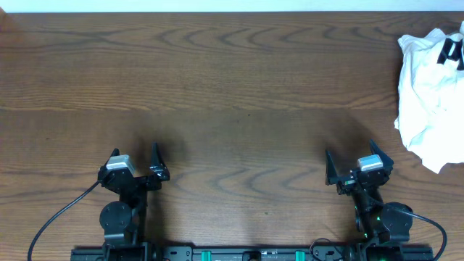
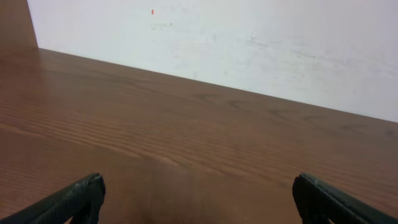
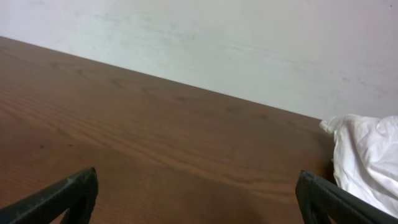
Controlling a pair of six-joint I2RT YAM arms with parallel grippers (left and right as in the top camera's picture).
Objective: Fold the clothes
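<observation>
Shirt [image 1: 431, 94] crumpled at upper right edge of overhead frame, partly cut off, black lettering showing; not yet spread, nothing folded. Left gripper [image 1: 134, 156] lower left, right gripper [image 1: 350, 156] lower right, jaws wide apart, empty, probably parked ready to reach. Shirt nearer the right one, well apart from both. Wood table [image 1: 232, 87] between, likely spreading ground.

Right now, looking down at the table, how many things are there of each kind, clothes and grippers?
white T-shirt, crumpled: 1
Grippers, both open: 2 (left gripper, right gripper)
Total: 3
</observation>
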